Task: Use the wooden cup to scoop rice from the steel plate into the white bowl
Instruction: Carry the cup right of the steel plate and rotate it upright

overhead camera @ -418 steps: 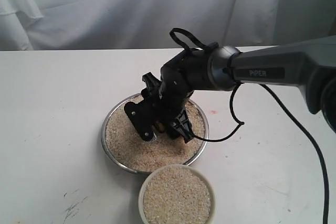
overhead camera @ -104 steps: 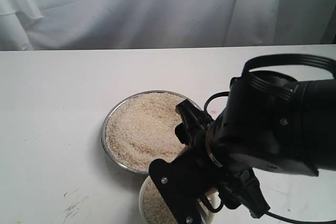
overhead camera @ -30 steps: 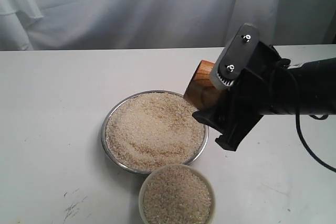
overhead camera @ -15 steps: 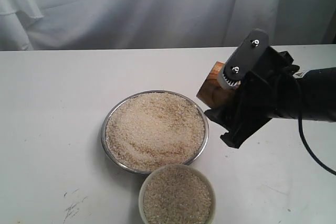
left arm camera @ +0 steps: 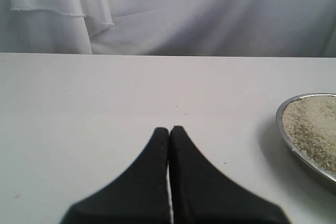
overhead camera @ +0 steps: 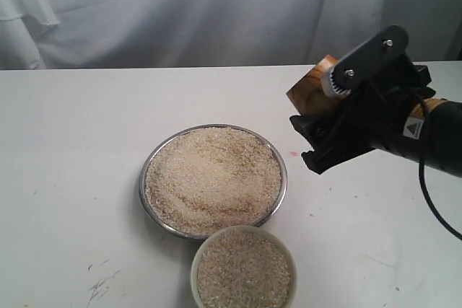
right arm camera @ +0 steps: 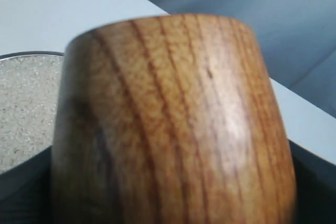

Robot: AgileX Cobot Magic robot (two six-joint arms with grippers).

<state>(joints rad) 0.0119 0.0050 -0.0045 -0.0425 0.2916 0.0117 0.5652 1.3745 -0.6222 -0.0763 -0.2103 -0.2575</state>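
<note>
Currently the right claw (overhead camera: 323, 115) grips the tilted wooden cup (overhead camera: 307, 95) above the tabletop (overhead camera: 72, 142), right of the steel plate (overhead camera: 141, 185) of rice (overhead camera: 213, 174); the left claw (left arm camera: 169, 132) is pressed closed, empty.

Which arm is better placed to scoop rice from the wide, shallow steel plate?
Right. The right gripper holds the glossy orange-brown wooden cup near the steel plate; the left gripper is shut on nothing.
</note>
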